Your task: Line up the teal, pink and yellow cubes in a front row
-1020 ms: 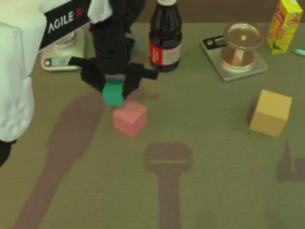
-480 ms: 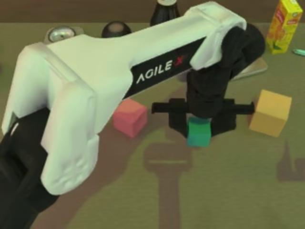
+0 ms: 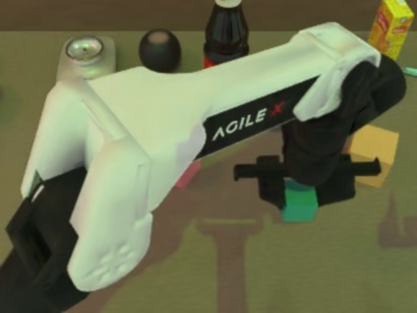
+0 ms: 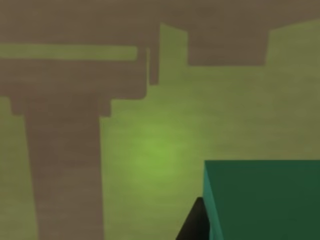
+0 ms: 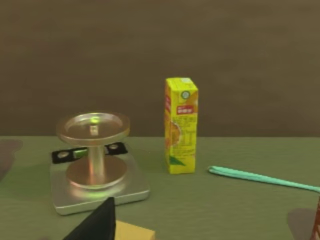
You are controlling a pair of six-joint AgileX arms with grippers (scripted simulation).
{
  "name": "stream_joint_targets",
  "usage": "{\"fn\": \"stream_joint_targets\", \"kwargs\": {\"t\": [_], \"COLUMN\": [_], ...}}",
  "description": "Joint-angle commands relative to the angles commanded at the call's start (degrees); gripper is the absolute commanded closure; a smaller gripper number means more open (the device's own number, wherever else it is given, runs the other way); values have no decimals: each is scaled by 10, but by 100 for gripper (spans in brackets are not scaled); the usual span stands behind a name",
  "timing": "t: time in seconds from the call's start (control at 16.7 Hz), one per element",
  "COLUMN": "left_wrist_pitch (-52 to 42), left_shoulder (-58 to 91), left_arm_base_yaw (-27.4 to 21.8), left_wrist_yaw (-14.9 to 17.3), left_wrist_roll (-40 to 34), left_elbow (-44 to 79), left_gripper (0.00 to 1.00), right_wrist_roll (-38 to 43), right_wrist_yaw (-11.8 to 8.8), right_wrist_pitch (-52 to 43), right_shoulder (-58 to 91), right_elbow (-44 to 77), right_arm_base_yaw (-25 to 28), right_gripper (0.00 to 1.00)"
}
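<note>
Teal-green matte cube (image 3: 300, 203) pinched in left hand (image 3: 301, 189), hanging toward table's right side, just beside mustard-yellow matte cube (image 3: 376, 147), which lies further right and back. Salmon-pink cube (image 3: 190, 175) mostly hidden under arm. Right hand: cannot tell.

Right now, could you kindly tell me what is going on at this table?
The left arm reaches across the table, and its tool is shut on the small matte teal-green cube, held close beside the large mustard yellow cube at the right. The salmon pink cube sits further left, mostly hidden under the arm. The right arm is out of the top view; its wrist camera faces a yellow juice carton and a metal scale. The row is not yet formed.
</note>
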Motion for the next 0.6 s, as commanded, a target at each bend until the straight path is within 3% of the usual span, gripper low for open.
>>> {"fn": "stream_joint_targets", "kwargs": {"t": [0.18,0.6], "left_wrist_pitch": [11,140], "left_shoulder": [-1,18], "left_arm_base_yaw": [1,2], "left_wrist_yaw": [0,0], "left_wrist_roll": [3,3], "left_elbow": [-11,-120], "left_gripper": [100,100], "right_wrist_roll": [0,0], "right_wrist_yaw": [0,0], "right_wrist_pitch": [0,0], "right_shoulder": [0,0], "right_elbow": [0,0], "right_arm_base_yaw": [0,0], "right_gripper": [0,0]}}
